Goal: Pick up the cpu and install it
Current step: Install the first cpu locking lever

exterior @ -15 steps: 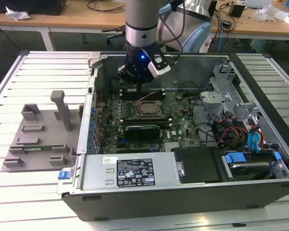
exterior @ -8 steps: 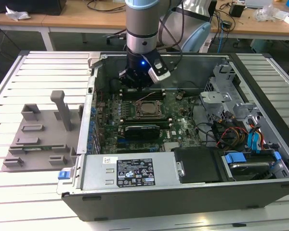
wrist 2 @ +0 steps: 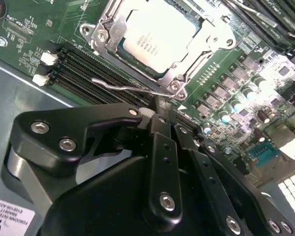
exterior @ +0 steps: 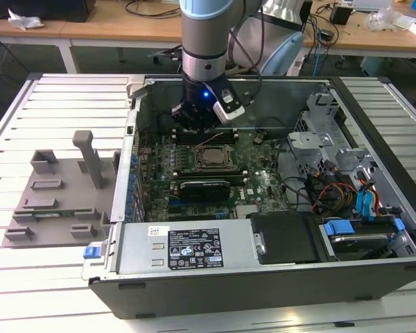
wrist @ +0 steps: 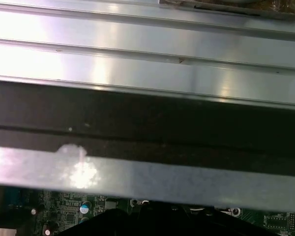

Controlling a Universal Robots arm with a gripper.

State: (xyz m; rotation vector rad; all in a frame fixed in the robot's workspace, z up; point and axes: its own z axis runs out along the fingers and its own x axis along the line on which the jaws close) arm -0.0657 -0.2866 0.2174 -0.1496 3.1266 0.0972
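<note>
While the arm reaches down into the open computer case in the exterior view, the gripper hangs over the memory slots at the far edge of the motherboard. The cpu lies flat in its socket frame, just in front of the gripper and apart from it. Outside the case, a grey plastic shroud rests on the slatted table, well apart from the cpu.

In the second wrist view the cpu sits seated inside the metal socket frame, silver top facing up. A thin metal lever runs beside the frame, between it and the gripper. The black fingers meet at their tips with nothing between them, clenched and empty, close to the lever.

In the first wrist view, the case's metal wall stands before the camera, a strip of motherboard beneath it
</note>
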